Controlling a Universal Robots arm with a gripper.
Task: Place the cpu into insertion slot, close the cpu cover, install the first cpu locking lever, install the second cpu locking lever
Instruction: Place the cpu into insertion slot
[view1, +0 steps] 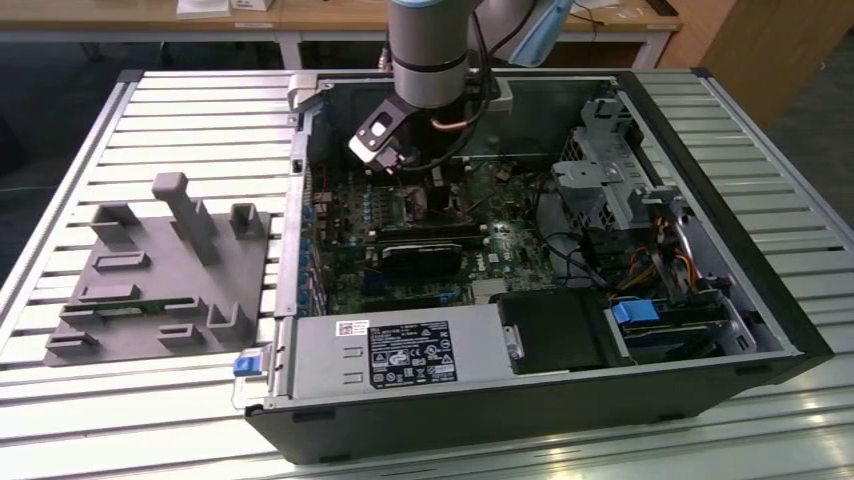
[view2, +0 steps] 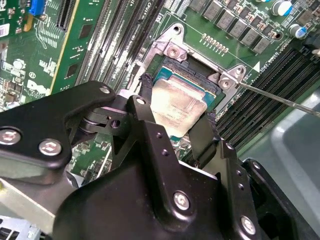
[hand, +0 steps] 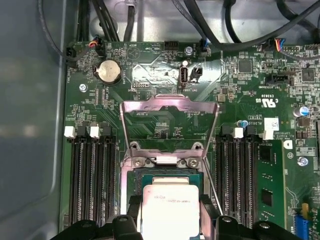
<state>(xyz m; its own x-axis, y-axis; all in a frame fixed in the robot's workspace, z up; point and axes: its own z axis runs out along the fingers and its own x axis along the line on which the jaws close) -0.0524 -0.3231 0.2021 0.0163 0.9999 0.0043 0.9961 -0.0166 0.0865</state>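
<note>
The end effector is clenching the cpu by two opposite edges, holding it flat, metal top facing up, squared with the insertion slot directly beneath; whether it is seated is unclear. Long black memory slots are flanking the slot closely on both sides. Beyond it, the cpu cover is lying swung open, leaving the slot's top unobstructed.

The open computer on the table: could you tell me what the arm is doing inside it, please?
The arm's gripper holds the cpu between its fingers, right over the insertion slot on the green motherboard. The cpu cover is flipped up, open, behind the slot. Whether the chip is fully seated cannot be told.
</note>
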